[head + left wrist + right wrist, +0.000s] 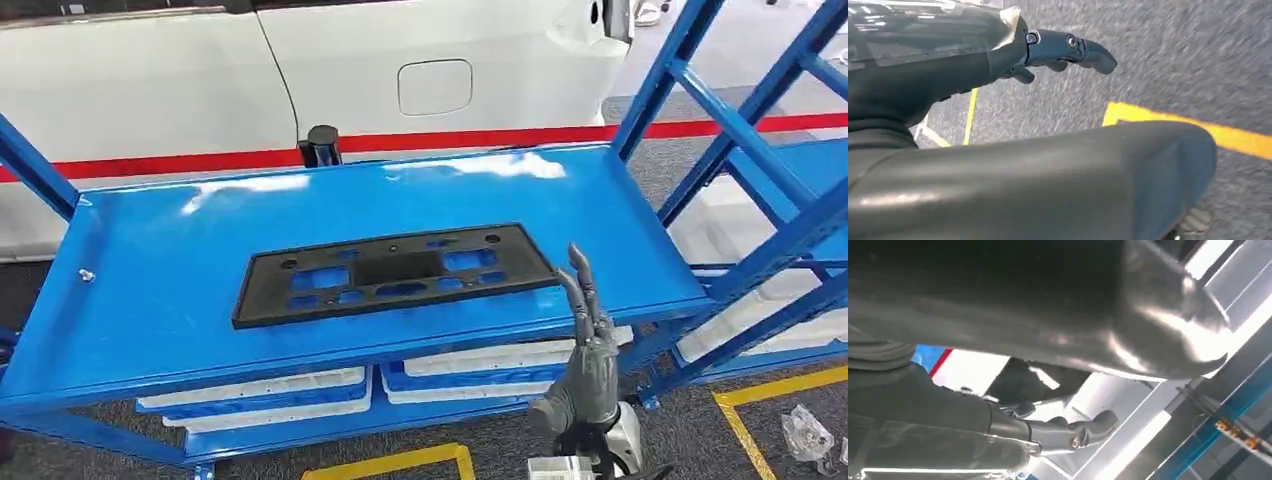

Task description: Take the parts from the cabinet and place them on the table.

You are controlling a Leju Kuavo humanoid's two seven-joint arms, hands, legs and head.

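Observation:
A flat black plastic part (392, 272) with several cut-outs lies lengthwise on the blue cabinet shelf (160, 270). My right hand (588, 350) is raised in front of the shelf's front edge, just right of the part's near right corner, fingers straight up and apart, holding nothing. In the right wrist view its thumb and dark fingers (1068, 432) are spread with nothing between them. My left hand (1058, 50) hangs over the grey floor, fingers loosely extended and empty.
Blue uprights and braces (740, 130) stand at the shelf's right. White trays (270, 395) sit on the lower shelf. A white car body (300, 70) stands behind, with a red barrier belt in front of it. Yellow floor tape (760, 400) and a clear bag (805, 435) lie at right.

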